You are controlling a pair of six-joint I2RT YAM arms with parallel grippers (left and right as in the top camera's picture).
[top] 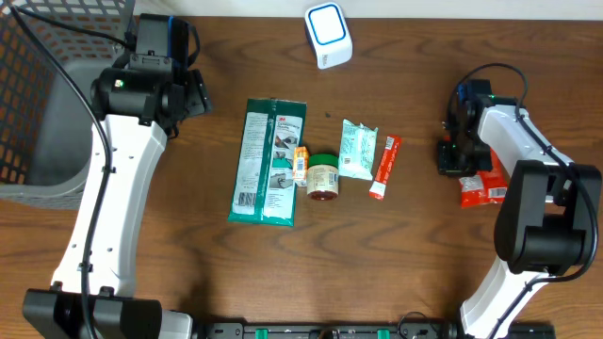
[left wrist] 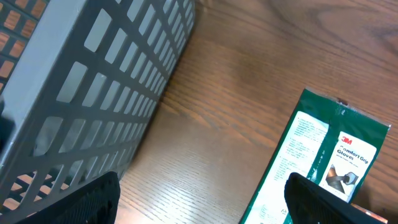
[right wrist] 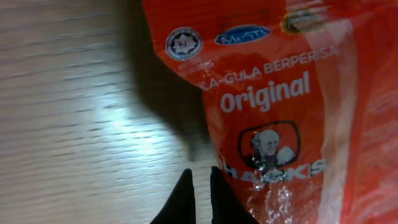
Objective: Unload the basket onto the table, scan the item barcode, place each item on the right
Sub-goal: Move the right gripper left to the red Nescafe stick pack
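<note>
Right side of the overhead frame: we see the right pincer (right wrist: 200, 186) closed at the left edge of the red snack packet (right wrist: 280, 93). The packet lies flat on the bench (right wrist: 74, 124) and stretches up the wrist view from the tips. We cannot tell if film is caught. The left pincer (left wrist: 202, 186) gapes open, well apart at upper left. The white scanner (top: 328, 34) sits top centre.

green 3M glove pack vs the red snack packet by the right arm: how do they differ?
Size: the green glove pack is clearly larger than the red snack packet. Exposure: the glove pack lies fully in view left of centre; the snack packet sits partly under the right arm, with the right gripper shut at its edge. Both are flat packs lying on the table.
</note>
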